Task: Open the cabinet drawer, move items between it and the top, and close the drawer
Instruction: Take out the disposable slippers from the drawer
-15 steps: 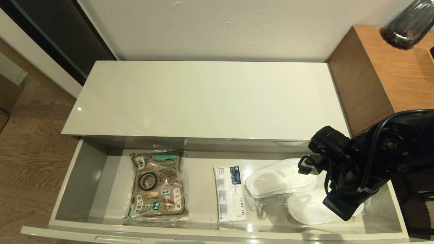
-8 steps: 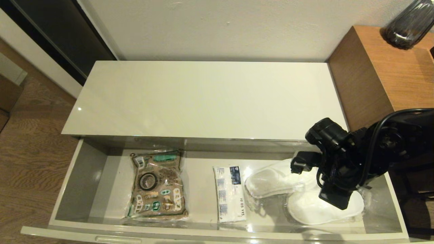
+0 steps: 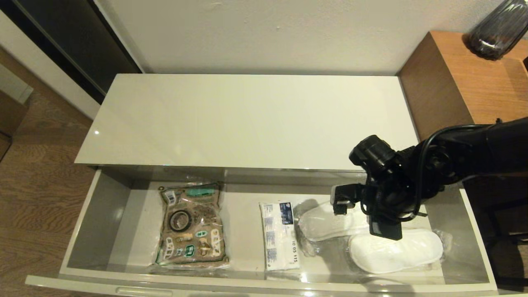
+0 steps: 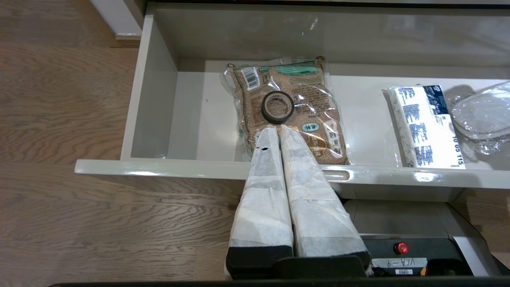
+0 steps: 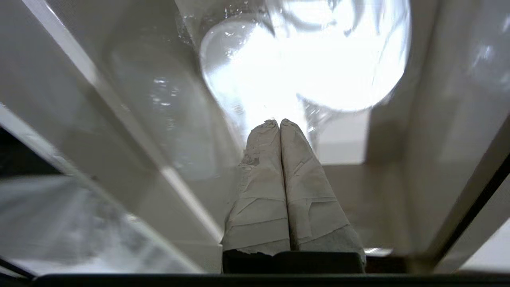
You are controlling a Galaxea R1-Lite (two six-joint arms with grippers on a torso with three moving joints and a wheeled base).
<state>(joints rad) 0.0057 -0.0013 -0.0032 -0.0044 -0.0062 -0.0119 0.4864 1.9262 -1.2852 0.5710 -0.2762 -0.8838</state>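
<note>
Now, starting at my left, my left gripper (image 4: 277, 128) hangs in front of the wide, shallow off-white cabinet drawer (image 3: 103, 206), which stands pulled open; its cloth-wrapped fingers (image 4: 263, 171) are pressed together with nothing between them. Near the drawer's left end lies a brown patterned flat pouch in clear wrap (image 3: 191, 225), close to the back wall, and the small black tape roll (image 3: 180, 220) rests on top of it. Toward the middle of the drawer floor sits the white tissue pack with blue print (image 3: 280, 236), its long side running from back wall to front wall. Just beside it, toward the right end, lie the white slippers in clear plastic wrap (image 3: 396, 251), one nearer the back wall, the other nearer the front wall. My right gripper (image 5: 279, 121) points down over those slippers, its padded fingers (image 5: 263, 187) closed against each other and empty. Above the drawer, the long glossy off-white top of the cabinet (image 3: 247, 119) is in view, and a brown wooden side table (image 3: 466, 90) stands against its right edge.
</note>
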